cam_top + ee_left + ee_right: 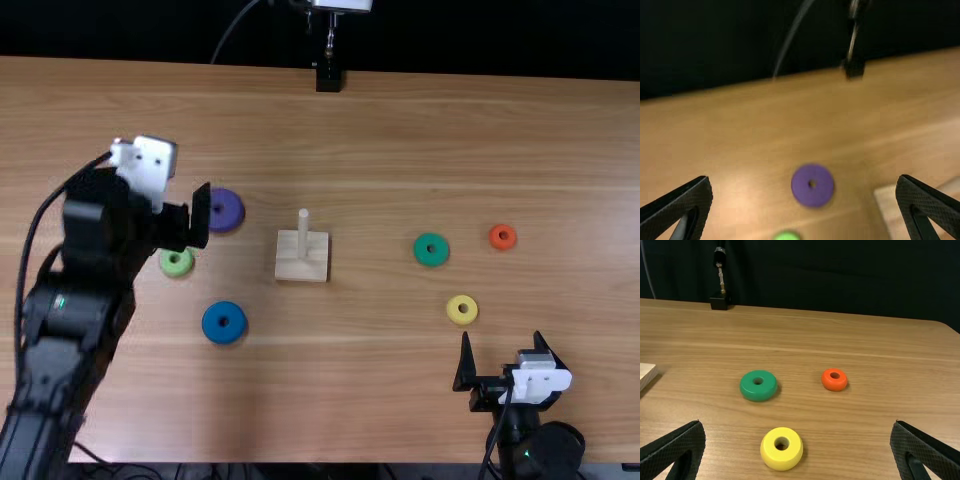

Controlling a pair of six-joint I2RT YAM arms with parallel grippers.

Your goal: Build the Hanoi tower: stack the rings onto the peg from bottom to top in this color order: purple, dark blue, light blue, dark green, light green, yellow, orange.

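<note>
My left gripper (pixel 190 208) is over the table's left part, near the purple ring (pixel 226 210); in the left wrist view the left gripper (pixel 805 190) is open, nothing held. The light green ring (pixel 177 263) lies partly under that arm. Lower down is the dark blue ring (pixel 224 322). The bare upright peg (pixel 303 225) rises from its square base (pixel 300 265). Right of it lie the dark green ring (pixel 431 250), orange ring (pixel 502 237) and yellow ring (pixel 462 309). My right gripper (pixel 502 345), near the yellow ring, stands open; the right wrist view shows the right gripper (pixel 798 432) empty.
A small black stand (pixel 328 77) with a thin metal stem is at the table's far edge. A cable runs along the left arm. Bare wood (pixel 370 380) lies between the two arms.
</note>
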